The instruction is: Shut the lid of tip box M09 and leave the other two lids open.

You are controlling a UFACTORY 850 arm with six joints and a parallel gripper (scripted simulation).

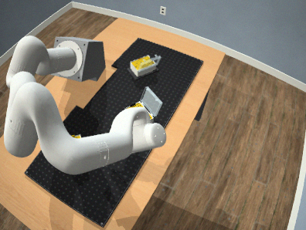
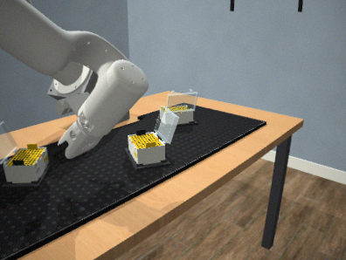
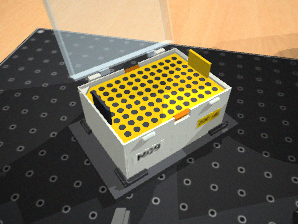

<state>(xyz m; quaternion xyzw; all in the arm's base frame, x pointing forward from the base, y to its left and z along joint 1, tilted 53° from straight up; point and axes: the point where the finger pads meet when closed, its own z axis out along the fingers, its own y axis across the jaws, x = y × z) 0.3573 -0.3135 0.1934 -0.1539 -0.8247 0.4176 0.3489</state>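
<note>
Hovering low over the black perforated mat (image 2: 210,131), the white arm's end effector (image 2: 72,146) is standing fully open and is gripping nothing. It is hanging between the left white tip box (image 2: 25,165) and the middle white tip box (image 2: 147,149), touching neither.

In the wrist view, a white tip box with a yellow honeycomb tip rack (image 3: 155,115) is filling the frame; the sticker on its facing wall (image 3: 148,150) is blurred but appears to read M09. Its clear plastic lid (image 3: 107,35) is standing raised behind the rack, hinged at the far edge. The box is sitting flat on a grey holder plate (image 3: 92,162) with dark locators at the corners.

On the black perforated mat, the middle box's clear lid (image 2: 167,125) is tilting upward at its far side. The far white tip box (image 2: 180,111) is resting well apart, with its transparent lid (image 2: 183,99) standing upright.
</note>
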